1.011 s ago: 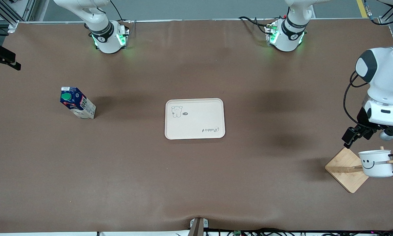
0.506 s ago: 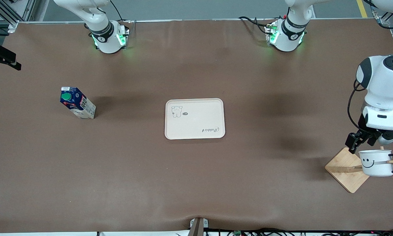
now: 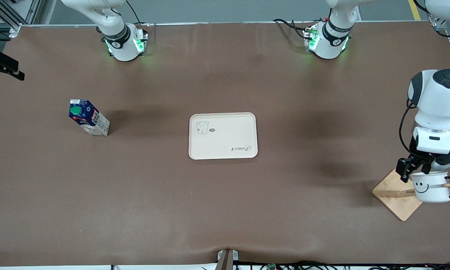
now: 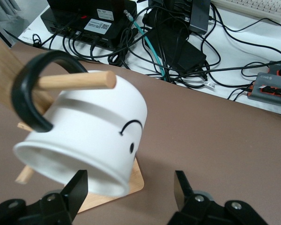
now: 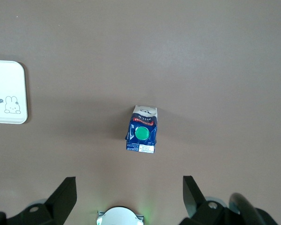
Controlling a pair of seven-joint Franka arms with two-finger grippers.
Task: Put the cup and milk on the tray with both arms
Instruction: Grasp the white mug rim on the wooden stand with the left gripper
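The cup (image 3: 431, 187) hangs tilted by its black handle on a wooden peg of a stand, at the left arm's end of the table. My left gripper (image 3: 412, 171) is open just above the cup's rim. In the left wrist view the cup (image 4: 89, 140) fills the near field, and its rim lies partly between the open fingers of the left gripper (image 4: 131, 192). The milk (image 3: 88, 118) stands upright toward the right arm's end. My right gripper (image 5: 129, 197) is open and empty, high over the table, with the milk (image 5: 141, 133) below it. The tray (image 3: 223, 135) lies empty mid-table.
The square wooden stand base (image 3: 393, 191) sits under the cup, near the table's edge. The bases of two other arms stand along the table's top edge. A corner of the tray (image 5: 4, 93) shows in the right wrist view.
My left gripper has come down and closer to the cup, from above the stand to the cup's rim. The milk, tray and cup have not moved.
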